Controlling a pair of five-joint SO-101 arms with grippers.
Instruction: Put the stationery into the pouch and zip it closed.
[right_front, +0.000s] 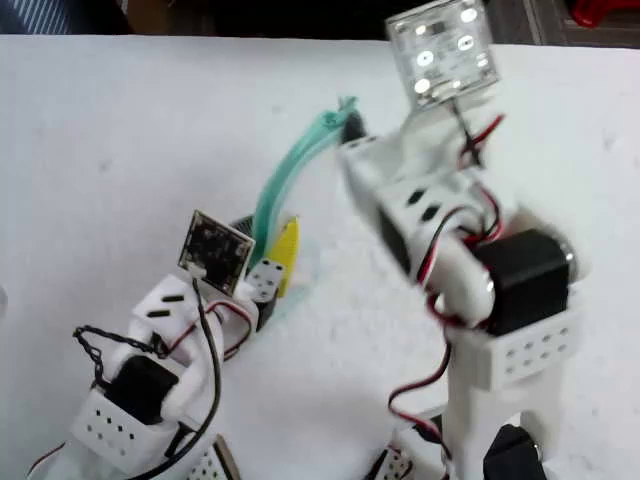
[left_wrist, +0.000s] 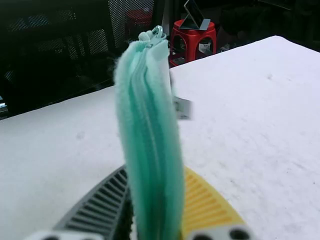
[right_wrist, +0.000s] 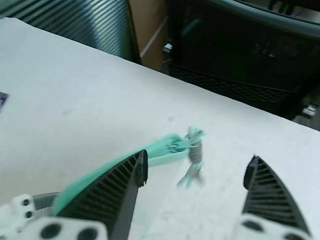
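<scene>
My left gripper (left_wrist: 155, 176) pinches the soft teal fabric zip pouch (left_wrist: 149, 125) over the white table (right_front: 120, 150); I judge it light and limp, so the spread right gripper (right_wrist: 199, 160) should take its zip pull (right_wrist: 194, 148).

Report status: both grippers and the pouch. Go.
Left gripper shut on pouch, held up on edge. Right gripper open, close by zipper pull.

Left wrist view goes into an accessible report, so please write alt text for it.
A teal pouch, seen edge-on, is clamped between the grey and yellow fingers of the left gripper, its zipper toward the camera. A white table lies beneath, with a red stool in the dark room beyond.
</scene>
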